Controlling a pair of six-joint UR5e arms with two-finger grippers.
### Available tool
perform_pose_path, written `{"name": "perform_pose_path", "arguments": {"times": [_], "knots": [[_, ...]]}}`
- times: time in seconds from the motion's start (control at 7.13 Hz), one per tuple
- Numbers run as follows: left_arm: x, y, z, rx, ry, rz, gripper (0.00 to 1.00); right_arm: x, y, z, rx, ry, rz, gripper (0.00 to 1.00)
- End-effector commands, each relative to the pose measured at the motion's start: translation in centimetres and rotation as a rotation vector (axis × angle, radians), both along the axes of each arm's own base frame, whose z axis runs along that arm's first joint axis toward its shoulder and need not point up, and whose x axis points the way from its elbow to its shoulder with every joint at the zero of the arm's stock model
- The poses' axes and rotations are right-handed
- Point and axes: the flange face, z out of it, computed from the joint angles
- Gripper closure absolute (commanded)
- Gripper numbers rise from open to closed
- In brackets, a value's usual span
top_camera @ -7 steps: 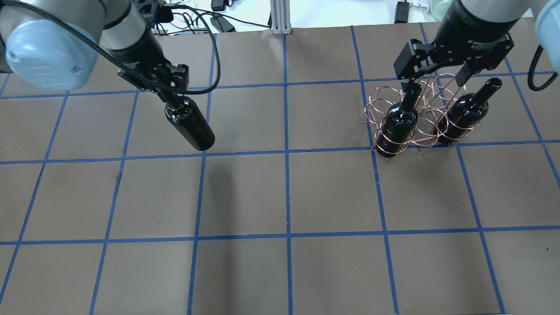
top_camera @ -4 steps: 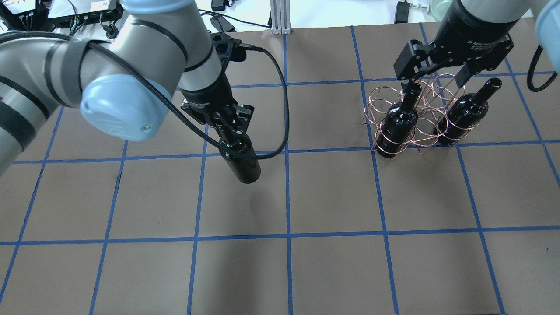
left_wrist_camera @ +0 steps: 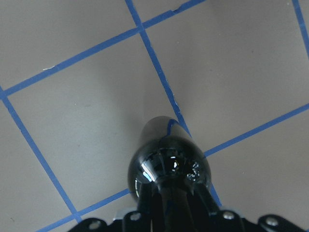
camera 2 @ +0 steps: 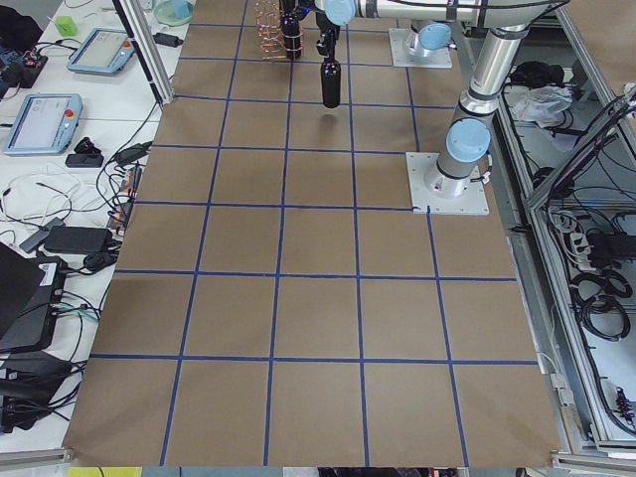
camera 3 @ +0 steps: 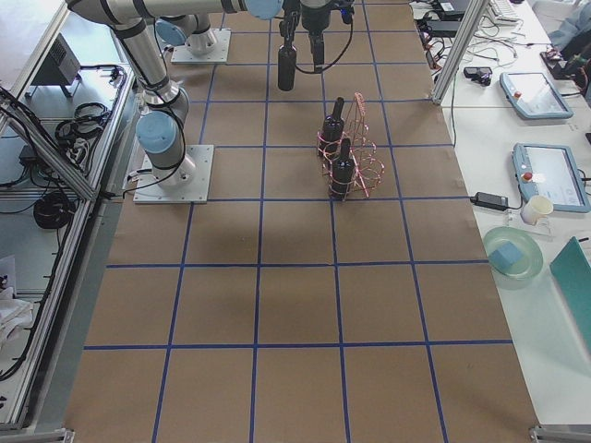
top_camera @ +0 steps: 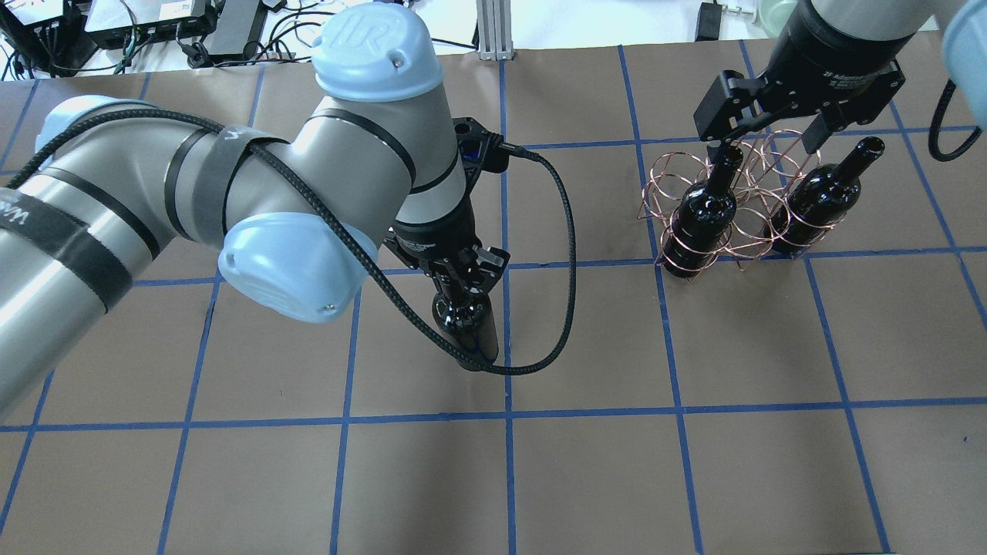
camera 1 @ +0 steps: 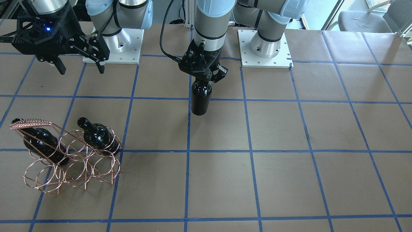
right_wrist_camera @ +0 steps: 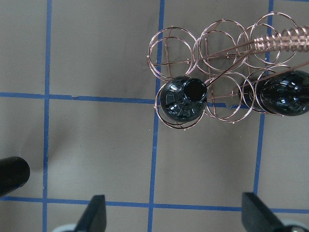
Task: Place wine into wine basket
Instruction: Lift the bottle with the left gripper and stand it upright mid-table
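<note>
My left gripper [top_camera: 461, 279] is shut on the neck of a dark glass wine bottle [top_camera: 472, 333], which hangs upright above the table's middle. It also shows in the front view [camera 1: 200, 100] and the left wrist view [left_wrist_camera: 169, 162]. The copper wire wine basket [top_camera: 668, 176] stands at the far right, also in the front view [camera 1: 74, 167]. It holds two look-alike bottles [top_camera: 700, 220] [top_camera: 817, 199] in its end rings, with an empty ring between them. My right gripper [top_camera: 762, 143] hangs open and empty above the basket [right_wrist_camera: 285, 41].
The brown table [top_camera: 586, 478] carries a grid of blue tape lines. The left arm's black cable [top_camera: 569, 254] loops beside the held bottle. Both arm bases [camera 1: 264, 48] stand on plates at the robot's edge. Boxes and cables lie beyond the far edge [top_camera: 193, 23].
My left arm has carried the bottle rightward and toward the near side, from the far left to the table's middle. The right gripper, basket and two bottles have not moved.
</note>
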Motion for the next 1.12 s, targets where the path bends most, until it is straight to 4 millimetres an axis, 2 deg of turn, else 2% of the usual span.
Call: {"name": "perform_pose_path", "arguments": {"times": [0.0,0.42,0.84,0.98], "knots": [[-0.3,0.5,-1.1,0.018,-0.012,-0.013,1.00,0.0,0.0,0.0,0.001,-0.002,0.000,0.00],[-0.6,-0.3,-2.3,0.013,-0.009,-0.012,1.00,0.1,0.0,0.0,-0.001,-0.005,0.000,0.00],[-0.3,0.1,-3.9,0.025,-0.019,-0.015,1.00,0.1,0.1,0.1,-0.001,-0.009,-0.004,0.00],[-0.3,0.0,-3.7,0.019,-0.014,-0.009,1.00,0.2,0.2,0.3,-0.006,-0.008,-0.001,0.00]]}}
